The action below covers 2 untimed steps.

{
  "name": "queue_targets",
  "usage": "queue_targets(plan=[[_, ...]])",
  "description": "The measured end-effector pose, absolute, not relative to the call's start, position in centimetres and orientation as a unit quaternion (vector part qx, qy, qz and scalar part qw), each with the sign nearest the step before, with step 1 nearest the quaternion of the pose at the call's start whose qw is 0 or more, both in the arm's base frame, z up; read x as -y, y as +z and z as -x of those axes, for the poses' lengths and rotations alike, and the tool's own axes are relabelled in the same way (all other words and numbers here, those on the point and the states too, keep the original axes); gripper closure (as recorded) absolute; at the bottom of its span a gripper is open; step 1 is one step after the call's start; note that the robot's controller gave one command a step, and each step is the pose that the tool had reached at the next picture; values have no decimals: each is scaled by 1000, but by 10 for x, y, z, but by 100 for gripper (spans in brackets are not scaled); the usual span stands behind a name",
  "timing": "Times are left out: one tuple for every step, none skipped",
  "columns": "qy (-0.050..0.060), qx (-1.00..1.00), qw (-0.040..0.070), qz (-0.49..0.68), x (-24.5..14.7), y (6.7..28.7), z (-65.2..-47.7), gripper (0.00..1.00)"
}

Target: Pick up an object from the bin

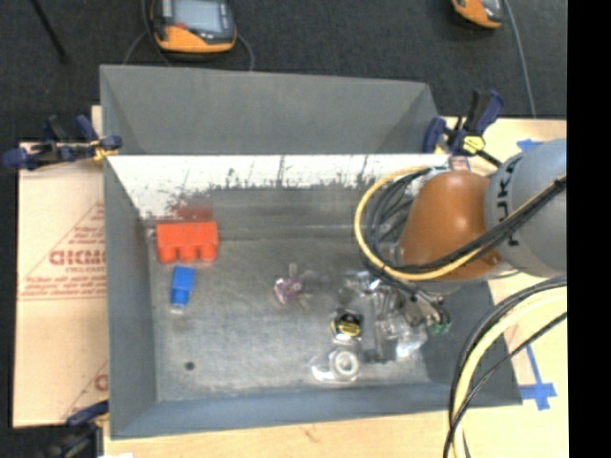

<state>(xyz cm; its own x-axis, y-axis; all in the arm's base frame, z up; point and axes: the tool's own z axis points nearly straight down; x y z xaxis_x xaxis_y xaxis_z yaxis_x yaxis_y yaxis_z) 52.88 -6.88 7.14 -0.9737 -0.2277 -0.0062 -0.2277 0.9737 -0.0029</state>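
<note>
tool (389, 327) is hanging low over the front right corner of the bin (239, 351) | tool state: cannot tell | small black-and-yellow piece (347, 325) is lying just beside the tool, on the view's left of it | clear ring (342, 363) is lying near, by the front wall | orange block (186, 241), blue piece (181, 286) and pale purple piece (289, 287) are sitting well apart, further left

So the arm (535, 208) comes in over the right edge of the bin (129, 332), with its grey link up by the back right corner. The orange wrist cover (449, 222) sits just inside that edge, with yellow and black cables (361, 219) looped round it. The gripper (384, 324) hangs below the cover, down low near the bin's front right corner.
</note>
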Motion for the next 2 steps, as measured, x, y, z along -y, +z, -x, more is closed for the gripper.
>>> queue_targets(plan=[[0,-939,1,343,45,70,-519,0],[0,-940,2,341,45,71,-519,100]])
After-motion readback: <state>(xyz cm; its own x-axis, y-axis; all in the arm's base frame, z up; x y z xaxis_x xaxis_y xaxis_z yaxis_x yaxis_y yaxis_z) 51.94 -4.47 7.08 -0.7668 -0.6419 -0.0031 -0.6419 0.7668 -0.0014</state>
